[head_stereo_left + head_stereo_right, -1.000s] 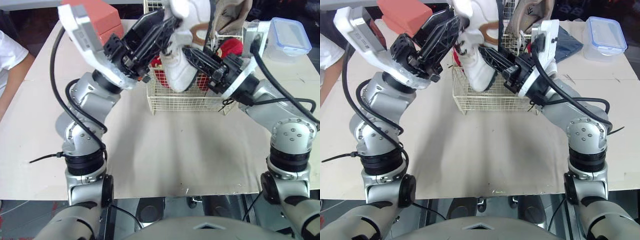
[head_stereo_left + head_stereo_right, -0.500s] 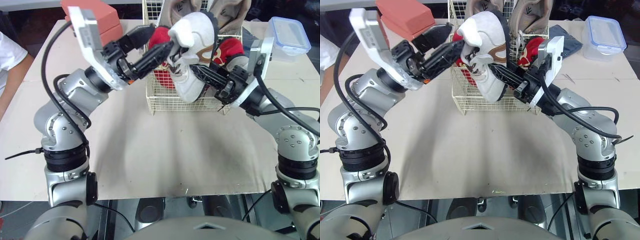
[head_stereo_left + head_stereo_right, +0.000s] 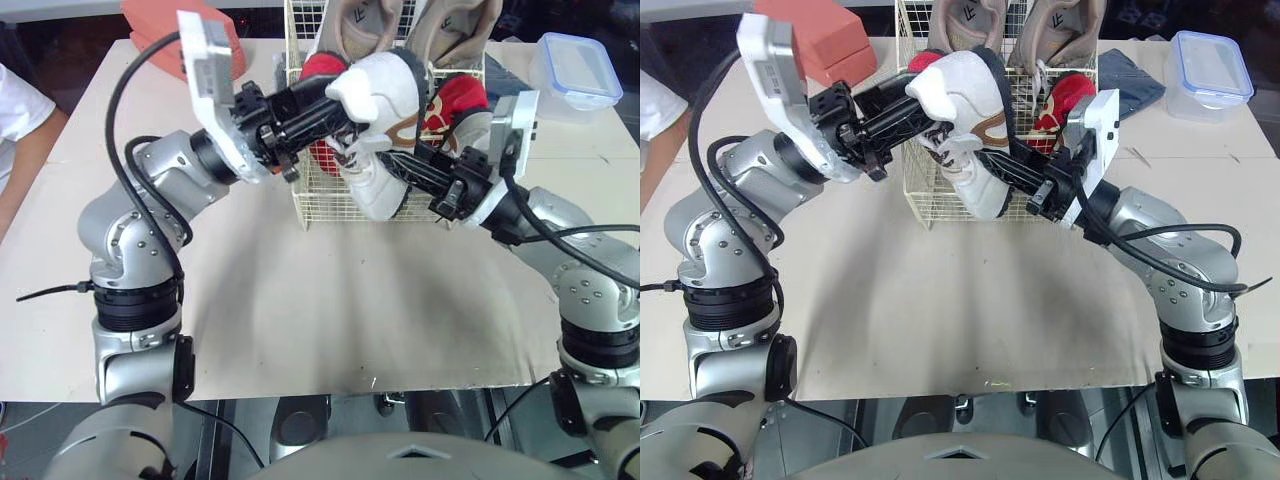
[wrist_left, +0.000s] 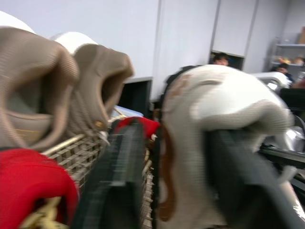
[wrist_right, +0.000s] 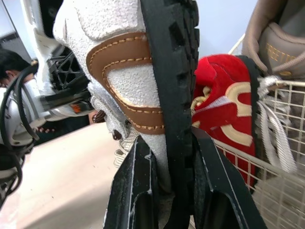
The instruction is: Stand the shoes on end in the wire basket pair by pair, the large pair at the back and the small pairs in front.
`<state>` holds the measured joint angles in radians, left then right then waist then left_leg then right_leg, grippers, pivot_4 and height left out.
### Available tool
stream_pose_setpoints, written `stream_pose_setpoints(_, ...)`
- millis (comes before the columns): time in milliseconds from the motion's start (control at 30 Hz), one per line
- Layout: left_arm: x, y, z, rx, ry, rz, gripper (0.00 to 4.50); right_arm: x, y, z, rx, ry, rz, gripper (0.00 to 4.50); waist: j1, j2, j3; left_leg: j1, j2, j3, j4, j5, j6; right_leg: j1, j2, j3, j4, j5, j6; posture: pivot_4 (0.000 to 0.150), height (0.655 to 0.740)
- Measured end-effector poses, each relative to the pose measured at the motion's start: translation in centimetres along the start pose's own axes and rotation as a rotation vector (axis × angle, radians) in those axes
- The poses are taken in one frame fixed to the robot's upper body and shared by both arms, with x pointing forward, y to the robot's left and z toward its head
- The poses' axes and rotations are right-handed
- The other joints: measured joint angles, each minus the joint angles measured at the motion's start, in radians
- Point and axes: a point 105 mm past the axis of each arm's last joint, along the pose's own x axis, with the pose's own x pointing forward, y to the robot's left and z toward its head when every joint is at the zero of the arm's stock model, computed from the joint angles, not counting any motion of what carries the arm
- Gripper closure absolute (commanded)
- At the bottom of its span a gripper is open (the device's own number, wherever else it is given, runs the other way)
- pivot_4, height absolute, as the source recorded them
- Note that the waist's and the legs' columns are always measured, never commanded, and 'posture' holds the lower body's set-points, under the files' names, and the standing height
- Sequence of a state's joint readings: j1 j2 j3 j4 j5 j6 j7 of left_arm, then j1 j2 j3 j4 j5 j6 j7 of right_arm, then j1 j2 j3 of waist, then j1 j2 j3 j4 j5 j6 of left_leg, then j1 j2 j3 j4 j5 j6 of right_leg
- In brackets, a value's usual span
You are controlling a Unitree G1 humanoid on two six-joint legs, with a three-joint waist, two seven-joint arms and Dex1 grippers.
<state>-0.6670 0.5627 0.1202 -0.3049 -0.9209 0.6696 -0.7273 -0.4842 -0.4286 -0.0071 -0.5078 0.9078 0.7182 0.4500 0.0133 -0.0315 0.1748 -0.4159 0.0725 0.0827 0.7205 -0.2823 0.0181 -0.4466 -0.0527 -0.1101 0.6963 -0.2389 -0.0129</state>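
Observation:
A white shoe (image 3: 375, 90) with brown trim and a black sole hangs tilted over the front middle of the white wire basket (image 3: 350, 208). My right gripper (image 3: 400, 165) is shut on its lower end, clamping sole and side (image 5: 169, 143). My left gripper (image 3: 335, 108) comes in from the left and is closing on the shoe's upper end (image 4: 176, 157). Two large beige shoes (image 3: 355, 25) stand on end at the basket's back. In front of them, one red shoe (image 3: 322, 70) stands at the left and another (image 3: 460, 100) at the right.
An orange-red box (image 3: 160, 25) lies at the back left of the table. A clear lidded container (image 3: 575, 70) and a blue cloth (image 3: 1130, 75) sit at the back right. A person's arm (image 3: 20, 130) shows at the left edge. The beige tabletop (image 3: 330, 300) spreads in front of the basket.
Both arms have brought the white shoe slightly down over the front of the basket. The left gripper opened, and is now closing on the shoe's upper end.

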Motion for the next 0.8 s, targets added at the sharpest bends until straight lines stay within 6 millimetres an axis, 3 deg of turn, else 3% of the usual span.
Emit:
stream_pose_setpoints(67,0.0,0.0,-0.1,-0.001,0.004,-0.004,4.48,0.0,0.0,-0.1,0.002,0.001,0.001,4.39,0.0,0.0,0.0,0.0,0.0,0.0,0.0,0.0,0.0,0.0,0.0,0.0,0.0,0.0,0.0,0.15,0.686)
stream_pose_setpoints(300,-0.2,0.3,-0.3,0.004,0.012,0.028,4.5,0.0,1.0,0.5,-0.028,-0.017,0.046,1.2,0.001,0.0,0.0,0.0,0.0,0.0,0.0,0.0,0.0,0.0,0.0,0.0,0.0,0.0,0.0,0.15,0.686)
stream_pose_setpoints(367,-0.1,0.7,-0.4,0.005,0.006,0.071,4.5,-0.9,1.0,0.2,-0.06,-0.006,0.036,0.28,0.004,0.0,0.0,0.0,0.0,-0.001,0.0,0.0,0.0,0.0,-0.001,-0.001,-0.001,0.0,0.0,0.15,0.686)
stream_pose_setpoints(500,-0.9,1.5,0.0,0.022,-0.016,0.162,4.5,-3.6,0.0,-0.9,-0.088,0.045,-0.036,0.12,0.003,0.0,0.0,-0.001,0.0,-0.001,0.0,0.0,0.0,0.0,-0.001,0.0,-0.001,0.0,0.0,0.15,0.686)
stream_pose_setpoints(633,-1.8,1.2,0.6,0.082,-0.02,0.267,4.5,-6.9,-0.5,-0.5,-0.211,0.038,-0.104,0.12,0.001,0.0,0.0,0.0,0.0,-0.001,-0.001,0.0,0.0,0.0,-0.001,0.001,-0.001,-0.001,0.002,0.15,0.686)
stream_pose_setpoints(800,-2.2,0.6,1.4,0.15,-0.076,0.395,4.5,-8.5,-0.2,-0.3,-0.278,0.006,-0.104,0.12,0.003,0.001,0.0,0.002,0.0,0.0,-0.001,0.0,0.0,0.001,0.0,0.001,0.0,-0.002,0.004,0.15,0.686)
